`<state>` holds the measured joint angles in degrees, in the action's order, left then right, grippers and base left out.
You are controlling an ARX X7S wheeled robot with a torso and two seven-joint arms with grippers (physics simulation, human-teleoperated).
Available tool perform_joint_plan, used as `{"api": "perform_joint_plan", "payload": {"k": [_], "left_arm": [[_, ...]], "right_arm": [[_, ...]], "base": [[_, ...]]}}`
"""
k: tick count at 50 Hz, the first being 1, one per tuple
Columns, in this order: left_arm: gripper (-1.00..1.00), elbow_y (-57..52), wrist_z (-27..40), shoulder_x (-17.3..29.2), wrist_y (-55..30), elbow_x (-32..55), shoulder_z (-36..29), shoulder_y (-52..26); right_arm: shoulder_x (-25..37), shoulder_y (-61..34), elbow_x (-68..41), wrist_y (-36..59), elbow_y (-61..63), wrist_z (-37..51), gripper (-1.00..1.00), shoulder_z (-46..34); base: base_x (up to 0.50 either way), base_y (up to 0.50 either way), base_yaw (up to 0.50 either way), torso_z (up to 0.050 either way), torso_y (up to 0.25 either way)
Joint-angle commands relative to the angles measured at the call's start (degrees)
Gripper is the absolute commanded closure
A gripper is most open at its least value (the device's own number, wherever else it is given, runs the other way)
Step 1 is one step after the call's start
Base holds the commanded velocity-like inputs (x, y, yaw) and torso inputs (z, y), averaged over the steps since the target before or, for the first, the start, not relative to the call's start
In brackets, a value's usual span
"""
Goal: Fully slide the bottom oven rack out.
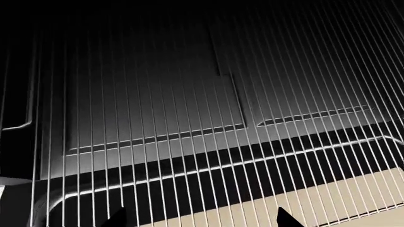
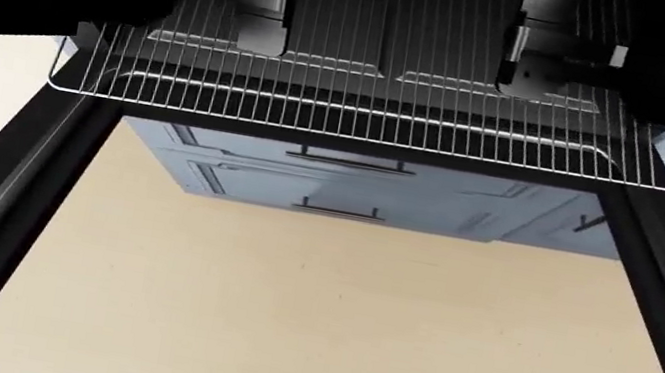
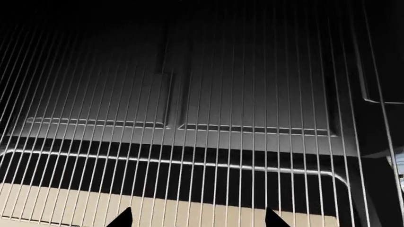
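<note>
The bottom oven rack is a wide silver wire rack whose stepped front rail sticks out of the dark oven over the open door. Its thin rods fill the left wrist view and the right wrist view. My left gripper and right gripper hover inside the oven mouth just above the rack, left and right of its middle. In the wrist views the left gripper and the right gripper each show two dark fingertips set wide apart, holding nothing. No second rack can be told apart.
The oven door lies open and flat below me, with black side frames. Blue-grey drawer fronts and beige floor show through its pane. The dark oven floor with a raised panel lies under the rack.
</note>
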<state>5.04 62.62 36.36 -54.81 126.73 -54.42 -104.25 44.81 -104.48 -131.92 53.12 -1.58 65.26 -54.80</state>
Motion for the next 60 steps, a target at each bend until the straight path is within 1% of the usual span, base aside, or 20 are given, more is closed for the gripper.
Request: {"api": "perform_joint_plan", "payload": {"k": [1, 11, 15, 21, 38, 50, 60], "left_arm": [[-1.0, 3.98, -5.32, -2.27, -0.16, -7.01, -1.11, 1.72], [-1.0, 3.43, -6.02, -2.83, 0.52, -8.67, -1.77, 3.41], [-1.0, 3.48, -6.34, -2.89, 0.81, -9.56, -1.95, 3.76], [-1.0, 3.67, -7.03, -2.83, 1.19, -10.82, -2.13, 4.26], [-1.0, 7.41, -13.18, -3.64, 2.59, -18.13, -3.95, 6.83], [-1.0, 6.85, -12.27, -3.86, 2.79, -18.35, -4.55, 7.85], [-1.0, 5.63, -12.17, -3.23, 4.58, -18.9, -4.64, 10.93]], "right_arm": [[-4.59, 0.13, 8.57, 1.53, -7.3, -6.01, -1.0, -1.95], [-5.87, 1.72, 12.89, 1.01, -8.11, -8.89, -1.0, -2.84], [-6.46, 1.14, 17.67, 1.03, -8.17, -11.16, -1.0, -3.45], [-7.0, 2.19, 20.51, 0.34, -8.47, -12.84, -1.0, -4.11], [-7.56, 7.39, 23.75, -1.89, -9.77, -16.12, -1.0, -5.58], [-5.67, 11.04, 23.05, -2.89, -7.16, -14.74, -1.0, -5.9], [-5.28, 12.96, 23.53, -3.71, -6.98, -15.06, -1.0, -6.22]], "base": [[0.0, 0.0, 0.0, 0.0, 0.0], [0.0, 0.0, 0.0, 0.0, 0.0], [0.0, 0.0, 0.0, 0.0, 0.0], [0.0, 0.0, 0.0, 0.0, 0.0], [0.0, 0.0, 0.0, 0.0, 0.0], [0.0, 0.0, 0.0, 0.0, 0.0], [0.0, 0.0, 0.0, 0.0, 0.0]]}}
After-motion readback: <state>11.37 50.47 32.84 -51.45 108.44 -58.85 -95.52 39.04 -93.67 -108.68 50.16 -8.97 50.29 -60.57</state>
